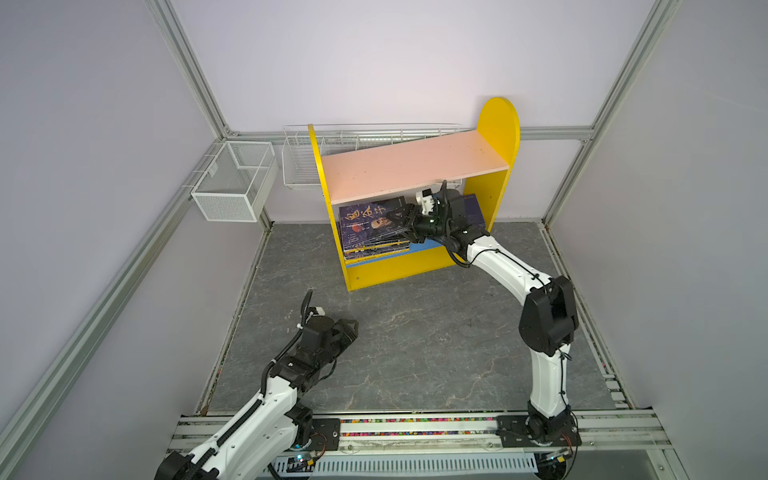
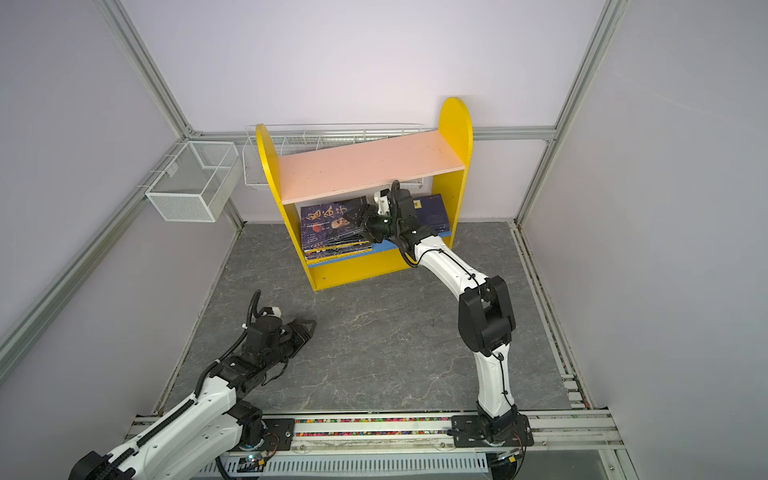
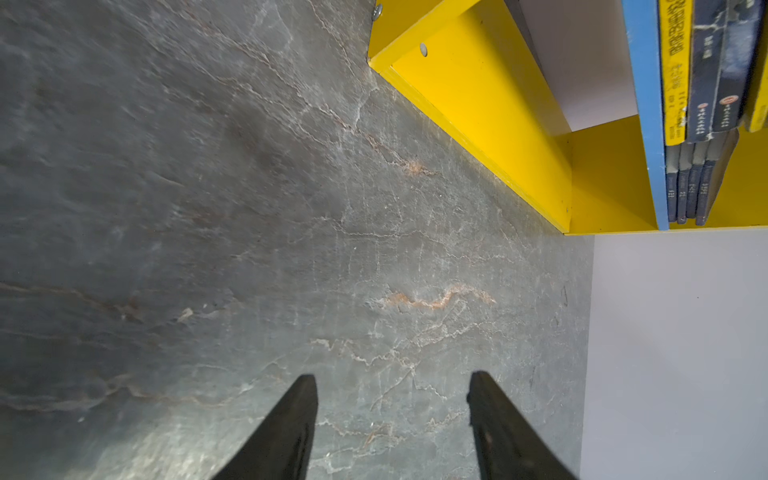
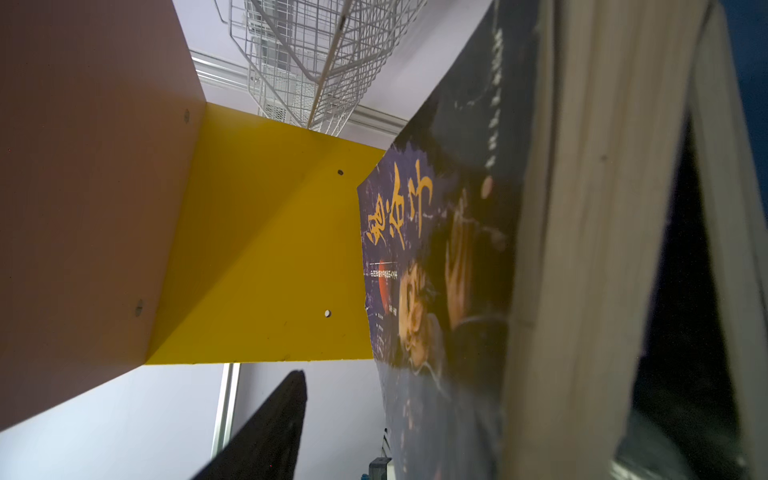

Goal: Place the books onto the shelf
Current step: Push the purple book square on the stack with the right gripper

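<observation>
The fingers [image 3: 291,424] of your left gripper [image 3: 392,382] stand apart with nothing between them, low over the grey marbled tabletop [image 3: 208,208], in front of the shelf [image 1: 498,124] and well apart from it. Your right gripper [image 1: 402,219] reaches in under the pink upper board [image 1: 411,166], at the right edge of the stack of books [image 1: 374,243]. Its wrist view gives you one finger [image 4: 270,432], standing clear of the cover of the top book [image 4: 436,270] with pale wall showing between them. The other finger is hidden behind the book's page edge, so what you see is spread jaws and no grip. The stack lies flat on the blue lower board [image 1: 428,249], pushed toward the left yellow side panel. The top book is navy, with gold brush characters and a portrait. A second navy book [image 1: 476,210] lies on the right part of the same board, partly hidden behind the gripper. In the left wrist view you can see yellow and dark spines against the blue board.
</observation>
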`<action>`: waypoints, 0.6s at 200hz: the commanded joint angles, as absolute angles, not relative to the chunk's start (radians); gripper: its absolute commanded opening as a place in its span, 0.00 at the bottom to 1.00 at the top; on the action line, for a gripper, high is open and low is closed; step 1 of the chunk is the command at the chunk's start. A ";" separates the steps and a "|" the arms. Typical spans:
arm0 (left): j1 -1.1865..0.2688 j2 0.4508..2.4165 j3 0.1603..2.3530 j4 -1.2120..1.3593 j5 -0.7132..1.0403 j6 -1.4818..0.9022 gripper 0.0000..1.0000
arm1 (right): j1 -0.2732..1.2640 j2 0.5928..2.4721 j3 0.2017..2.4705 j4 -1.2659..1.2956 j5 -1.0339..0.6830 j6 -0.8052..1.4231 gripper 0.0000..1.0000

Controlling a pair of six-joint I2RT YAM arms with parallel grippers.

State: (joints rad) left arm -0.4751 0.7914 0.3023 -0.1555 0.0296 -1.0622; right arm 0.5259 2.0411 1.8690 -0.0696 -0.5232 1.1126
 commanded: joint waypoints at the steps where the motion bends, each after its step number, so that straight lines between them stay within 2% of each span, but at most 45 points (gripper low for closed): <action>1: -0.474 0.779 0.284 -0.163 0.013 -1.071 0.59 | 0.531 2.049 1.943 -0.197 -0.545 1.149 0.71; 54: -0.474 0.766 0.284 -0.176 0.012 -1.074 0.59 | 0.532 2.111 1.987 -0.248 -0.595 1.310 0.76; 120: -0.474 0.712 0.281 -0.210 -0.001 -1.076 0.59 | 0.527 2.108 1.925 -0.213 -0.601 1.460 0.89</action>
